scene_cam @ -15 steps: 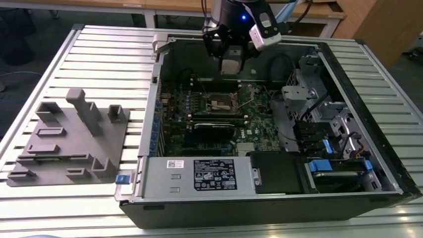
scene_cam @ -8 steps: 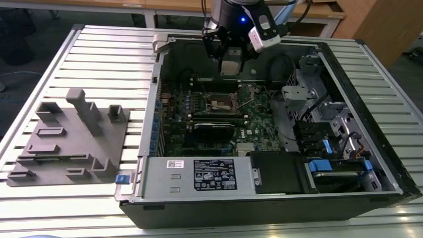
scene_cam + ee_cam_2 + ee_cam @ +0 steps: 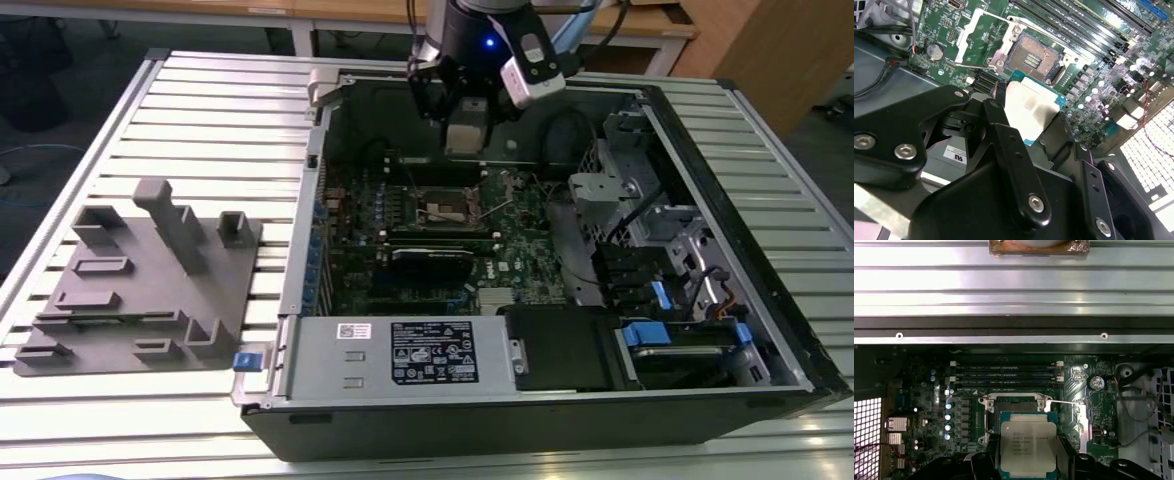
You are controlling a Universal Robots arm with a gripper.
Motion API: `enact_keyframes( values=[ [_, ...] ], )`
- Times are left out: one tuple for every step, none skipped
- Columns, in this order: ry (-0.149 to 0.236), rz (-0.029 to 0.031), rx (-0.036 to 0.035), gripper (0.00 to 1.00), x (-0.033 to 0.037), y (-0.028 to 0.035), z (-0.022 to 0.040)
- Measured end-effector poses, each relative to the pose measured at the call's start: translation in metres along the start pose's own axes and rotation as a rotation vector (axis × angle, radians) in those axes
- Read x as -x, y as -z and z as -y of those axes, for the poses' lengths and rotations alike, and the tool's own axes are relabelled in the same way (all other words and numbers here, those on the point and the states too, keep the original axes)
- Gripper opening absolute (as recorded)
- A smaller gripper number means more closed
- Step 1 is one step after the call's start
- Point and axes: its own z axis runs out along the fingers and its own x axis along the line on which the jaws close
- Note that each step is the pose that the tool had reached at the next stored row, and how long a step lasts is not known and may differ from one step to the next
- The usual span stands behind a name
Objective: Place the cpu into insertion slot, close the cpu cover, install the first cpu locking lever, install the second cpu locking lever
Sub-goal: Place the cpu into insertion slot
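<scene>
Gripper first: from my seat I see its black fingers clenched on two opposite edges of the cpu. The chip lies flat with its pale metal lid facing the first wrist camera and a rim of blue-green substrate showing round it. In the second wrist view the same cpu sits between the dark linkage of the gripper, washed out by glare.

Just beyond the chip is the insertion slot, bare, with its contact field exposed. The cpu is held clear of it, not seated. The second wrist view shows the slot more plainly: a brownish field inside a dark border, with silvery metal brackets at its edges. Beside it the cpu cover is swung open, and green board shows through its square window. A thin wire lever juts out sideways from the socket's edge.

Past the socket run the long black memory slots, and off to one side sits a coin cell. Beyond those come the wall of the computer case and the ribbed aluminium table.

In the exterior view the gripper hangs over the far part of the open case, with the tan chip in its grip above the motherboard. The insertion slot is on the board, nearer the camera than the gripper. The labelled power supply fills the case's near end. A grey moulded fixture rests on the table at the exterior view's left, well apart from the arm.
</scene>
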Motion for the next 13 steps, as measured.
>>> enact_keyframes(
  values=[
    [0.000, 0.0001, 0.0000, 0.54, -0.0001, -0.0010, 0.0001],
    [0.000, 0.0001, -0.0001, 0.54, -0.0002, -0.0019, 0.0002],
    [0.000, 0.0002, -0.0001, 0.54, -0.0003, -0.0030, 0.0003],
    [0.000, 0.0003, 0.0000, 0.54, -0.0004, -0.0043, 0.0004],
    [0.000, 0.0003, 0.0000, 0.54, -0.0005, -0.0058, 0.0005],
    [0.000, 0.0003, 0.0000, 0.54, -0.0005, -0.0074, 0.0007],
    [0.000, 0.0002, -0.0001, 0.54, -0.0007, -0.0090, 0.0008],
    [0.000, 0.0002, -0.0002, 0.54, -0.0007, -0.0104, 0.0010],
    [0.000, 0.0002, -0.0001, 0.54, -0.0007, -0.0111, 0.0010],
    [0.000, 0.0002, -0.0002, 0.54, -0.0008, -0.0116, 0.0011],
    [0.000, 0.0002, -0.0002, 0.54, -0.0008, -0.0121, 0.0011],
    [0.000, 0.0002, -0.0002, 0.54, -0.0008, -0.0124, 0.0011],
    [0.000, 0.0002, -0.0004, 0.54, -0.0008, -0.0125, 0.0011]
  ],
)
